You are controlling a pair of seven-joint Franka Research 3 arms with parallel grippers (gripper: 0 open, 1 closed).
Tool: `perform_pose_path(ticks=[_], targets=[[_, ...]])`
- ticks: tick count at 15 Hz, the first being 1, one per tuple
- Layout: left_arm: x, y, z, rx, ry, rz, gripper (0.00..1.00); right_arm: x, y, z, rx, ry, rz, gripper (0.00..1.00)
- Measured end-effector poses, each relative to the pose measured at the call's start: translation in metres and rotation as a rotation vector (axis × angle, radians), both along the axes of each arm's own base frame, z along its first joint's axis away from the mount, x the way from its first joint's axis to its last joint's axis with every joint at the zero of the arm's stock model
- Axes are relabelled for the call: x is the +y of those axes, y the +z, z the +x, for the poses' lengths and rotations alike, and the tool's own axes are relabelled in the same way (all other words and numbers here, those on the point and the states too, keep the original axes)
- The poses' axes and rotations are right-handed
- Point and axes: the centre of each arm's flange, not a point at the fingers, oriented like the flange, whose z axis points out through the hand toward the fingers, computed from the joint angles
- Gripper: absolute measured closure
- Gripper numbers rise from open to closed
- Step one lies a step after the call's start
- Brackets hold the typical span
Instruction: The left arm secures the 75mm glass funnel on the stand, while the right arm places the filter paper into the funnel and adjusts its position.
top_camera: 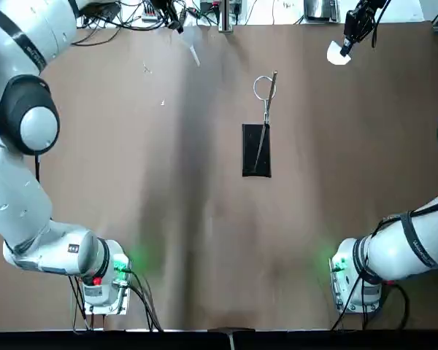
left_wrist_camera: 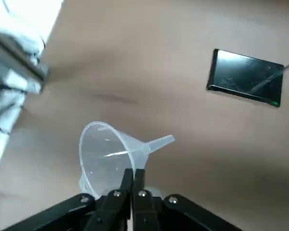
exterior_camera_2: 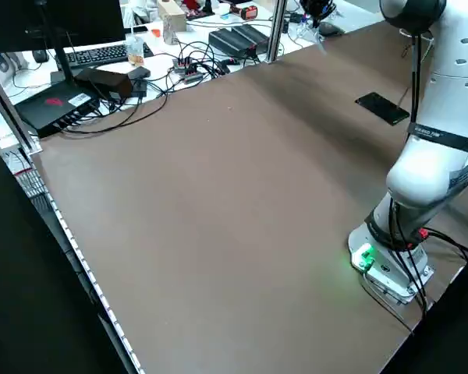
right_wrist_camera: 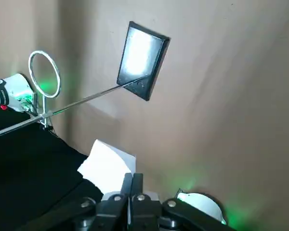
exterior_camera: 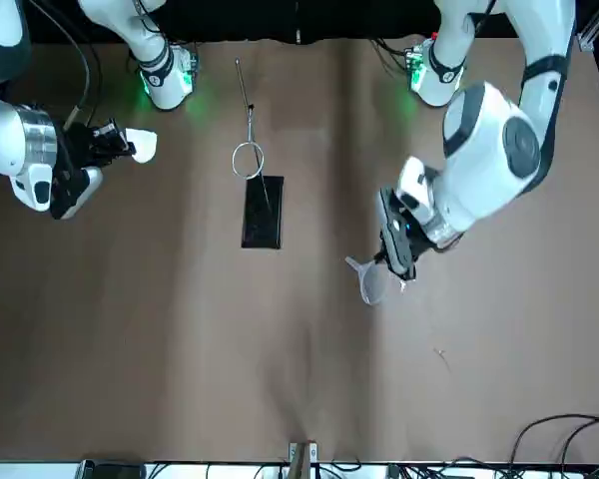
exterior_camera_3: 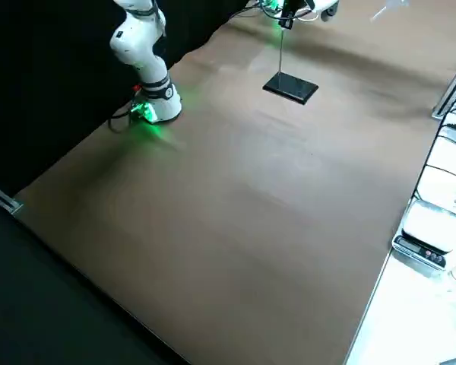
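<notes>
On the near side of the table (top_camera: pixel 204 219), the bases of both arms are standing apart, left and right. Between the arms and a little farther off, the stand (top_camera: pixel 256 150) is resting on its flat black base, its thin rod rising and carrying the wire ring (right_wrist_camera: pixel 45 74) above the table.

Toward the far left, the left pincer (left_wrist_camera: pixel 134 172) is holding the glass funnel (left_wrist_camera: pixel 113 156), its two fingers pressed together on the cone's wall. The funnel is hanging tilted at the fingertips, its stem slanting off to the side toward the stand, well apart from the ring.

Toward the far right, the right pincer (right_wrist_camera: pixel 133 177) is pinching the filter paper (right_wrist_camera: pixel 106 166) between its closed fingers. The white paper is jutting out beyond the tips, clear of both ring and funnel.
</notes>
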Motion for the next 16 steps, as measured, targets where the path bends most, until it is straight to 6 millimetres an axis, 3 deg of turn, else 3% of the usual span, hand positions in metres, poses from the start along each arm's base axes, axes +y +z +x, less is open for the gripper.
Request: perform_pose_path(ticks=[4,6,10,16], targets=[[-0.032,0.045,-0.029,-0.149,-0.252,-0.013,0.97,-0.001,0.000,0.000,0.001,-0.001,0.000,0.99],[-0.066,0.069,-0.058,-0.227,-0.417,-0.026,0.97,-0.001,0.000,0.000,0.001,-0.001,0.000,0.99],[-0.100,0.086,-0.081,-0.292,-0.515,-0.075,0.97,-0.001,0.000,0.000,0.001,-0.002,0.000,0.99],[-0.125,0.105,-0.100,-0.345,-0.549,-0.116,0.97,-0.001,0.000,0.000,0.001,-0.002,0.000,0.99]])
